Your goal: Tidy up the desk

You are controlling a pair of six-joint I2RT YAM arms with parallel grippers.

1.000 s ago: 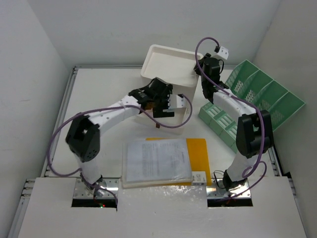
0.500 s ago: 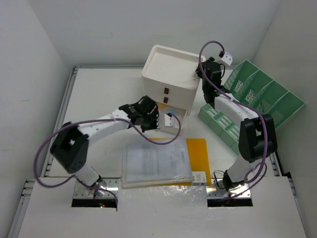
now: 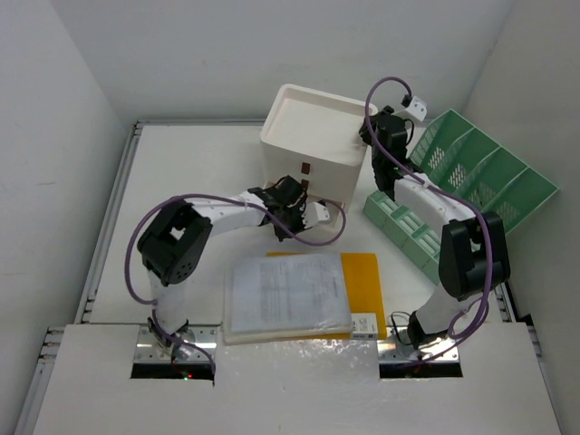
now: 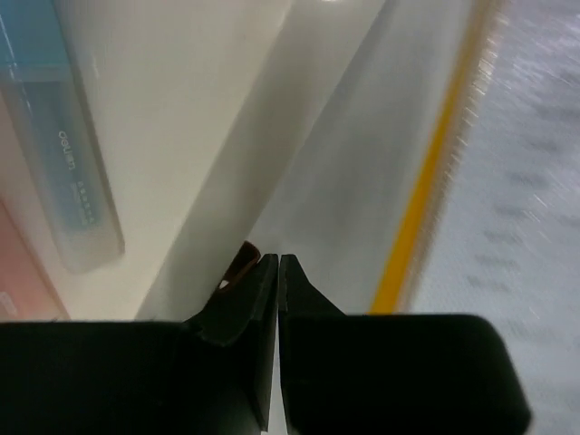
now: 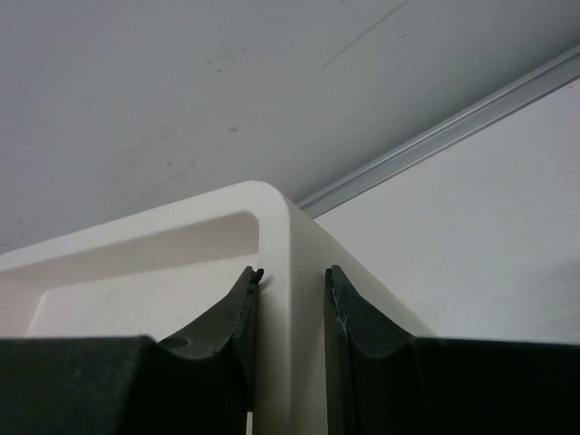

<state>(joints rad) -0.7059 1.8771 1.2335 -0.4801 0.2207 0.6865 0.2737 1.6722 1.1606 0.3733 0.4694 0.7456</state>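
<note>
White plastic dominates the middle of the desk (image 3: 181,163), where the white three-drawer box (image 3: 331,177) stands towards the far side. Everything else is placed around it.

The right gripper (image 5: 290,276) is at the box's top right corner. Its jaws straddle the raised rim, one inside the tray-like top and one outside, pinching that wall. The left gripper (image 4: 278,263) sits low against the box's front face with its jaws pressed together. A brown pull tab (image 4: 238,265) shows just beside the left fingertip. It seems to lie outside the jaws and not between them, though the wrist view is too blurred to be sure.

The drawers would slide out from that front face towards the arm bases, so the left arm is the nearer one for any pull. The right arm is placed to steady the box. The desk lies directly under the left gripper, its bare surface running left of the box and in front of it.

Counted around the box:
- One green file rack (image 3: 476,177) lies tilted just to its right.
- One stack of papers (image 3: 285,294) rests in front of it, on one yellow folder (image 3: 362,272).
- One small white block (image 3: 365,324) sits at the folder's near corner.
- Two brown pulls show on the box front from above.
- One pale blue pen-like item (image 4: 77,172) shows in the left wrist view.
</note>
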